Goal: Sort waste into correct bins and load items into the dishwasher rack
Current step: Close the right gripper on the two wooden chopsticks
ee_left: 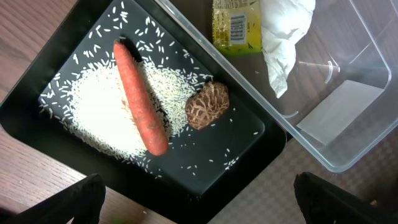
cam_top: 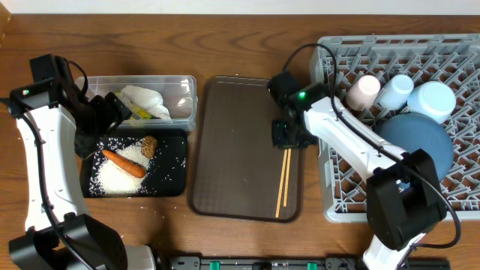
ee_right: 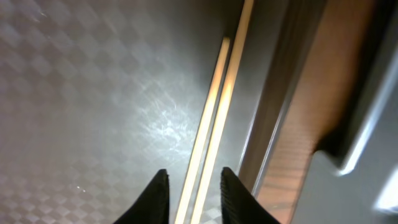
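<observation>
**Right claw over the chopsticks, left claw wide above the bins**

In the overhead view the left arm (cam_top: 41, 165) rises along the left edge of the frame, bends at the upper left and turns right. The left gripper (ee_left: 208, 205) hangs above the line where the two bins meet. Its dark fingers (ee_left: 81, 199) stand wide apart with nothing between them.

The right arm (cam_top: 352, 135) starts at the lower right, crosses the rack's left side toward the upper middle, then folds its wrist down. The right gripper (ee_right: 194, 193) sits low over the upper end of the pair of wooden chopsticks (cam_top: 283, 184). Its fingertips (ee_right: 158, 193) are narrowly parted, one on each side of the sticks. They are not pinching the sticks.

The two chopsticks lie side by side along the right side of the brown rectangular serving tray (cam_top: 232, 142) at the centre of the frame.

The shallow black rectangular tray (cam_top: 174, 184), at lower left, holds three things:
- one small orange carrot (cam_top: 124, 163)
- one brown shiitake mushroom (cam_top: 149, 146)
- a spread of loose white rice grains (cam_top: 112, 178), with the carrot lying across them

The clear rectangular plastic tub (cam_top: 186, 97), just above the black tray, holds one crumpled white napkin (cam_top: 146, 101) and one yellow-green printed wrapper (ee_left: 235, 28).

The large grey plastic lattice rack (cam_top: 345, 187), at right, holds four items:
- one small pink cup (cam_top: 363, 91)
- one small light-blue cup (cam_top: 395, 91)
- one light-blue bowl (cam_top: 435, 101)
- one large dark-blue round plate (cam_top: 416, 146), just below the cups and bowl
</observation>
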